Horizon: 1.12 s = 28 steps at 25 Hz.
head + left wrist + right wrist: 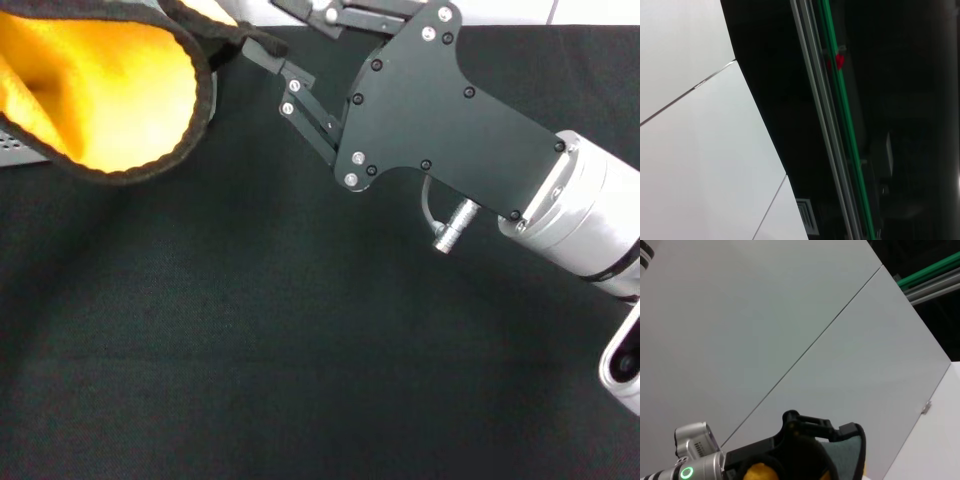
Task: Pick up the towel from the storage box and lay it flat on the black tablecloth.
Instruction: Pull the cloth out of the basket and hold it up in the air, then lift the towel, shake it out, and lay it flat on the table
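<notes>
Looking at the head view, we see the towel (100, 90) up in the top left corner, off the cloth, yellow-orange side facing us and its black stitched border curling round the lower edge. A sliver of the storage box (12, 150) shows under it at the left edge, light grey with dotted walls; the towel hangs over and in front of it, and we cannot tell whether they touch. The black tablecloth (300, 350) covers everything else and lies bare below the towel. The right gripper (275, 25) reaches in from the right side toward the towel's upper right corner. Its fingers are spread apart: the lower fingertip sits against the black border and the upper finger runs out past the top edge, so we see nothing clamped between them. The left gripper (820, 426) shows only in the right wrist view, against white wall panels (790, 315), on a silver wrist with a lit green ring. The towel is bunched around it there, grey-green face on one side and yellow on the other. Whether it is clamped on the fabric we cannot tell. The left wrist view shows only wall panels and a metal rail (825, 115) with a green strip.
</notes>
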Each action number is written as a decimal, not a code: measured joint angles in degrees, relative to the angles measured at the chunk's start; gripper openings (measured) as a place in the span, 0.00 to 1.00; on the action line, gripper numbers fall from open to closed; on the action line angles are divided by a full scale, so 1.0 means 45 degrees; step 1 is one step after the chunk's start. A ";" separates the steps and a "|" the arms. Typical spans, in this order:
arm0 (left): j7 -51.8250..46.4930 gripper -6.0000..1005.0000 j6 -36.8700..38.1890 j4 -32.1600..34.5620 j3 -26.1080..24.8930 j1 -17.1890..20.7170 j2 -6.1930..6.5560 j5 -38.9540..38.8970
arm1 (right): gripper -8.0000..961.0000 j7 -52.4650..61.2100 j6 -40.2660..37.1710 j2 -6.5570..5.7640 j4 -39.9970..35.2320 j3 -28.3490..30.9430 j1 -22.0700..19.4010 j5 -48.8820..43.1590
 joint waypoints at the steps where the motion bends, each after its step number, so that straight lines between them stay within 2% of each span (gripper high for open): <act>1: 0.0000 0.02 0.0000 -0.0002 0.0002 -0.0001 -0.0002 0.0001 | 0.31 -0.0021 -0.0003 0.0001 0.0072 -0.0025 0.0063 0.0048; 13: 0.0000 0.02 0.0022 -0.0124 0.0003 -0.0007 -0.0005 0.0001 | 0.16 -0.0836 -0.0204 0.0000 0.0378 -0.0176 0.0244 0.1194; 19: 0.0000 0.02 0.0013 -0.0166 0.0003 -0.0026 -0.0010 0.0000 | 0.08 -0.1463 -0.1310 -0.0002 0.1317 -0.0585 0.0758 0.2435; 28: 0.0000 0.02 -0.0003 -0.0358 0.0004 -0.0132 -0.0024 -0.0018 | 0.06 -0.1622 -0.1476 0.0001 0.1798 -0.0676 0.1215 0.2652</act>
